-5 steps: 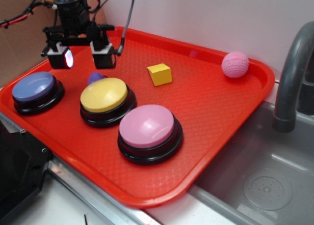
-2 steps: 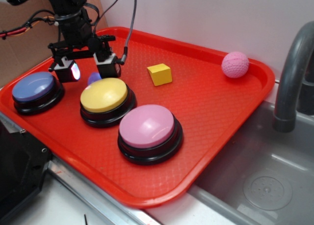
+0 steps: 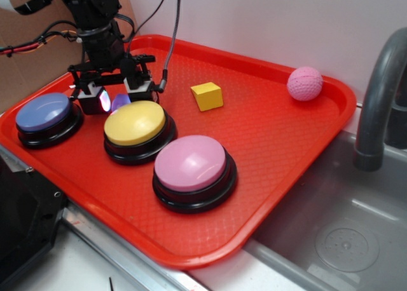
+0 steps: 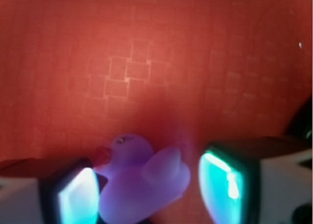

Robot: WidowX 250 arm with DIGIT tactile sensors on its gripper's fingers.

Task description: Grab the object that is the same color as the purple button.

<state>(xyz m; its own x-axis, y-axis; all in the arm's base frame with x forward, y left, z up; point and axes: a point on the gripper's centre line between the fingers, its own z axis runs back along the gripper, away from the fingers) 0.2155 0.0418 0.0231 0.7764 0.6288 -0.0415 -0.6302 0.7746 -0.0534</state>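
Note:
The object, a tiny purple duck-shaped lump [image 3: 120, 102] with a red beak, lies on the red tray [image 3: 267, 132] just behind the yellow button. In the wrist view the object [image 4: 142, 180] fills the space between my two glowing pads. My gripper [image 3: 117, 95] is down at tray level and open, one finger on each side of the object. The gripper [image 4: 149, 192] has its left pad close against the object, while a gap shows at the right pad. The purple button [image 3: 43, 112] sits on its black base at the tray's left end.
A yellow button [image 3: 135, 122] and a pink button [image 3: 189, 162] stand near the tray's front. A yellow cube [image 3: 207, 95] and a pink knitted ball [image 3: 304, 83] lie farther back. A grey faucet [image 3: 378, 94] and sink [image 3: 343, 240] are to the right.
My gripper has come down and shifted slightly right, from above the tray to straddling the purple object. Nothing else has moved.

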